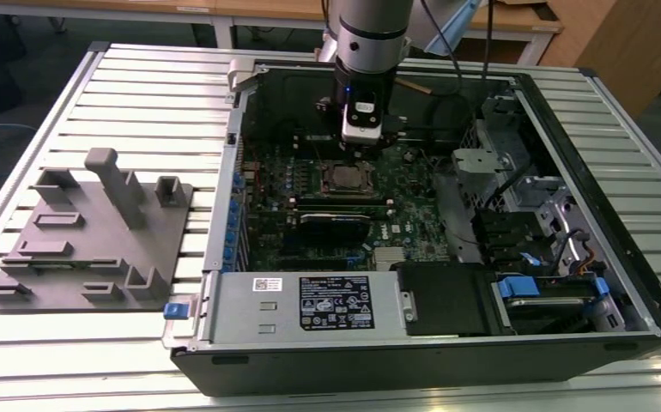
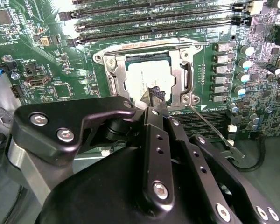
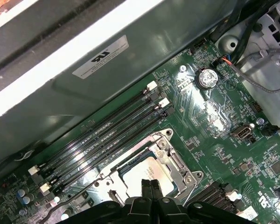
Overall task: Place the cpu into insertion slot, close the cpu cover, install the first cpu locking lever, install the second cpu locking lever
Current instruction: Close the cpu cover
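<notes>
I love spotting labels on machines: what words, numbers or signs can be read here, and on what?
Black-and-white label on the grey box: print there, not legible.
White sticker on the case wall: not legible.
White lettering on the green circuit board: not legible.
Faint marks on the cpu: not legible.
Nothing can be quoted.

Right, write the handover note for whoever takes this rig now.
Pincer: shut, nothing seen in it, tips just above the cpu cover at its edge.
Cpu: seated on the board, with the cover's frame lying down around it.
Done: cpu placed, cover closed, as far as both wrist views show.
Left: a locking lever juts away from the cover's corner, apparently unlatched.
</notes>
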You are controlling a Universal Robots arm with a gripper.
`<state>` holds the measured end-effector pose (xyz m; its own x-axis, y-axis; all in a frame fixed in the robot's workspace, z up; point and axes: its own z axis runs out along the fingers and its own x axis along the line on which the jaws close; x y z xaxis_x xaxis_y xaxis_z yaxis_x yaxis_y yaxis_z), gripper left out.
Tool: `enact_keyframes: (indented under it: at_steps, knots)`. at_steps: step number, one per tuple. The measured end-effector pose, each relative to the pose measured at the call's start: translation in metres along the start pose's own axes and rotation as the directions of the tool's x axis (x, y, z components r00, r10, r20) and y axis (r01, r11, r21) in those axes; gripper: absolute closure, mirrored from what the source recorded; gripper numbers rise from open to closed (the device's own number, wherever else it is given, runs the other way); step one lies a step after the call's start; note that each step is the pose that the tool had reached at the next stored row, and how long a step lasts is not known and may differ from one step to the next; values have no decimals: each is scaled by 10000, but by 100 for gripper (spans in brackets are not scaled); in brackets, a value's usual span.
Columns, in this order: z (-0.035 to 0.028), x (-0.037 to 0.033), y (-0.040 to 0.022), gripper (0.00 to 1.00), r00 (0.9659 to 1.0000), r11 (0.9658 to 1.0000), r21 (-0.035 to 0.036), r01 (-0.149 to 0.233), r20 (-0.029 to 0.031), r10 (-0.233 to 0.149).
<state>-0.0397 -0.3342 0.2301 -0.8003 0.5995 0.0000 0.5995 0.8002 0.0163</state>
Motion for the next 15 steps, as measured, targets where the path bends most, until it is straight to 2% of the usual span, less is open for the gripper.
enact_keyframes:
  at_steps: [9, 15]
  knots:
    - [0, 0, 0, 90, 10000, 10000, 1, 59, 0, -59]
    - [1, 0, 0, 90, 9982, 9982, 1, 607, -10, -607]
